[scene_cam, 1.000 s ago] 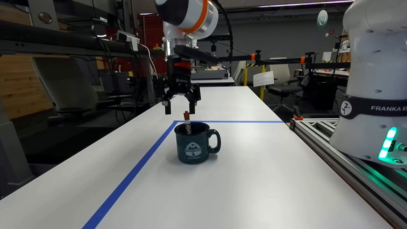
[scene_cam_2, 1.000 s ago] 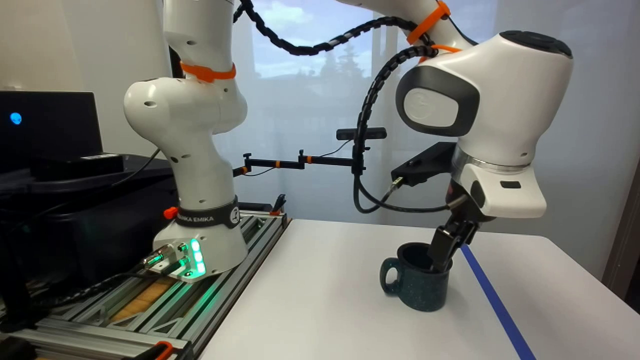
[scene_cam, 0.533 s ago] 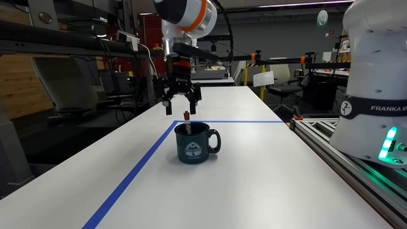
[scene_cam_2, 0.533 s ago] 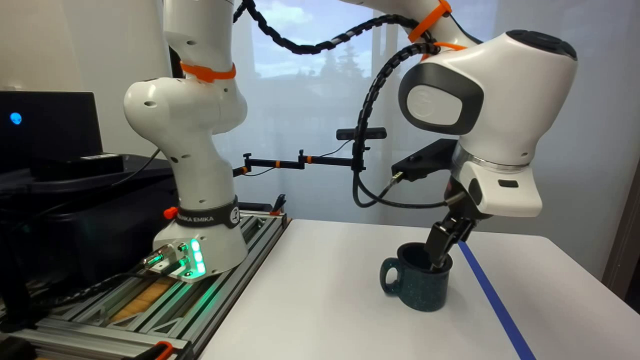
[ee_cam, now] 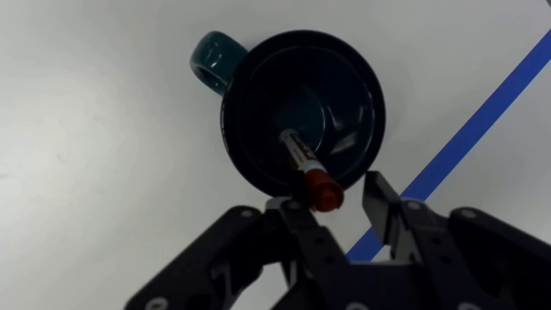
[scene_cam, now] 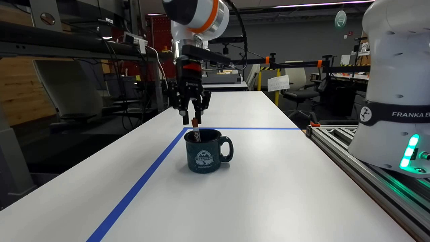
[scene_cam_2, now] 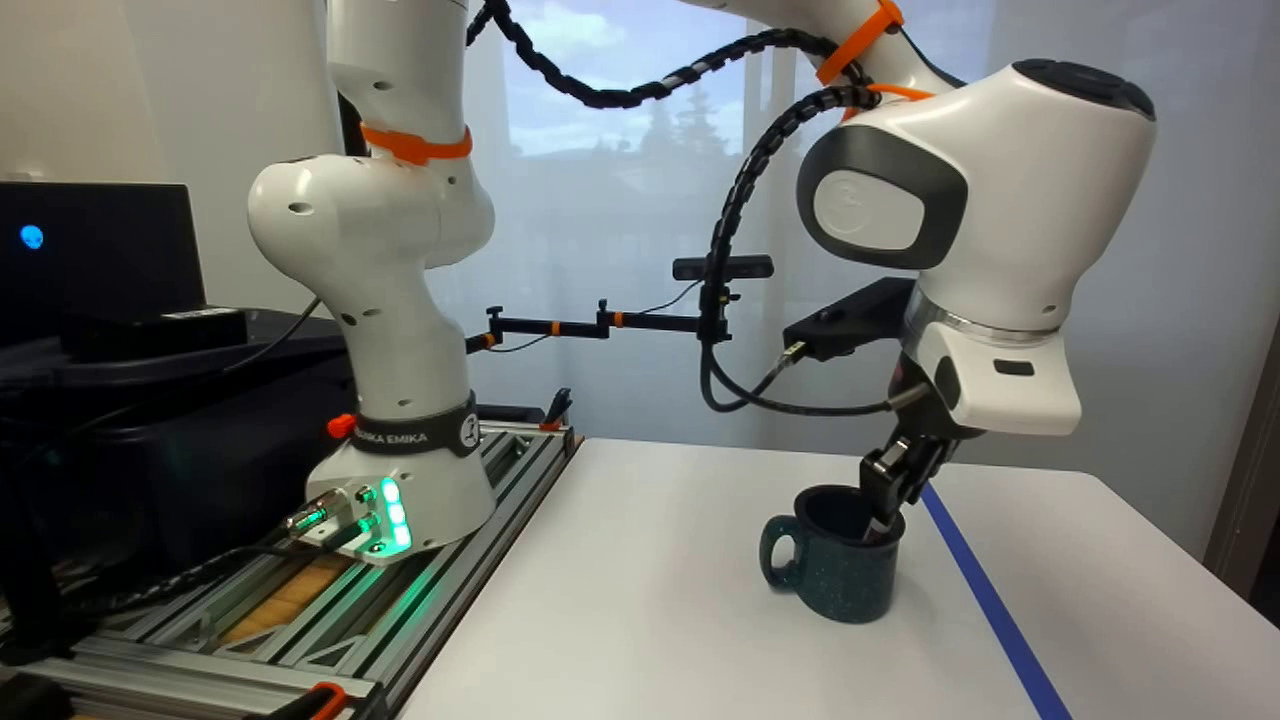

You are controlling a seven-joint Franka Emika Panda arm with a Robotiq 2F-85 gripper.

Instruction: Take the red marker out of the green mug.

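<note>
Gripper [scene_cam: 192, 119] with fingers [ee_cam: 379, 206] parted at the red marker [ee_cam: 311, 167] in the green mug [scene_cam: 203, 153]

The two fingers stand apart, unclenched, with the marker's red cap between them. In the wrist view the cap lies close to one finger, and I cannot tell whether they touch; a clear gap separates it from the other. The marker leans inside the mug, its cap and part of its pale, printed barrel above the rim. In both exterior views the mug is upright, dark teal and speckled, with its loop handle [scene_cam: 230, 149] out to one side; in one of them a pale emblem [scene_cam: 204, 158] shows on its wall.

Beneath it the white table [scene_cam: 268, 188] stretches long and smooth, a soft glare across it. Blue tape [scene_cam: 144, 179] runs along the surface just beside the mug and meets a crosswise strip [scene_cam: 248, 128] at a corner. Silver rails [scene_cam_2: 460, 580] line one edge of the table, and on them stands the white robot base [scene_cam: 399, 134], its light [scene_cam: 409, 151] glowing green.

Farther off, in an exterior view, a dark laptop [scene_cam_2: 110, 260] with a lit blue logo sits to the side of the base, and a pale window [scene_cam_2: 620, 60] shows cloud and treetops. In an exterior view an office chair [scene_cam: 70, 87] stands beside the table, near wooden boards [scene_cam: 23, 84]. Deeper in the room come a yellow post [scene_cam: 259, 80], a sheet of paper [scene_cam: 278, 83], another chair [scene_cam: 298, 77] and a grey wall [scene_cam: 292, 37].
</note>
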